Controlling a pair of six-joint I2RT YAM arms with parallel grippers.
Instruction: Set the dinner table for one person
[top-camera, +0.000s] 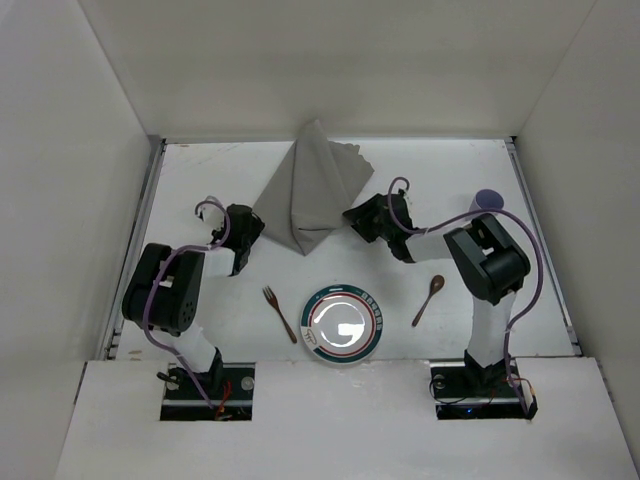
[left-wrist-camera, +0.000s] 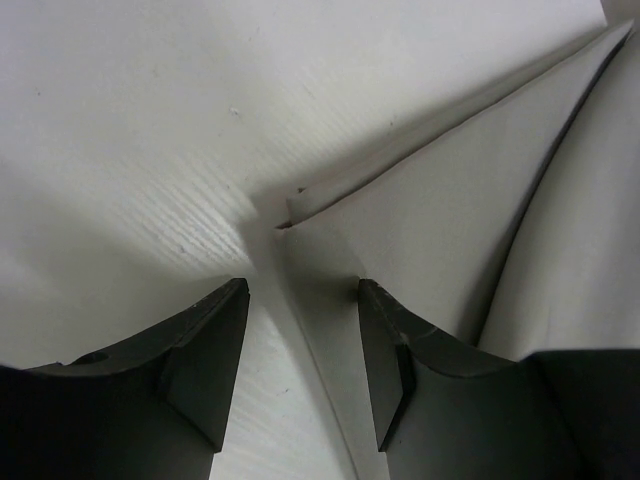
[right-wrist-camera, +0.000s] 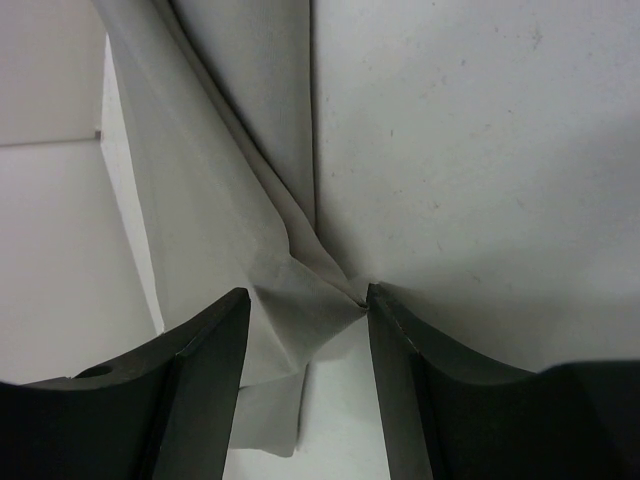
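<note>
Grey cloth (top-camera: 305, 190): soft, light, limp, bunched at far centre of white counter (top-camera: 200, 180), beyond plate (top-camera: 345, 325). Left hand (top-camera: 252, 228) and right hand (top-camera: 352, 216) seen with jaws apart at near corners. Corner pinch judged best.

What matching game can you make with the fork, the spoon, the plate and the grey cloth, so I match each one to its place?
Things:
1. fork
2. spoon
3. plate
4. grey cloth

Places:
A. far side of the table
B. right of the plate
C. near side, in the middle
D. left of the plate

Pairs: 1-D, 2-B, 3-C, 4-A
</note>
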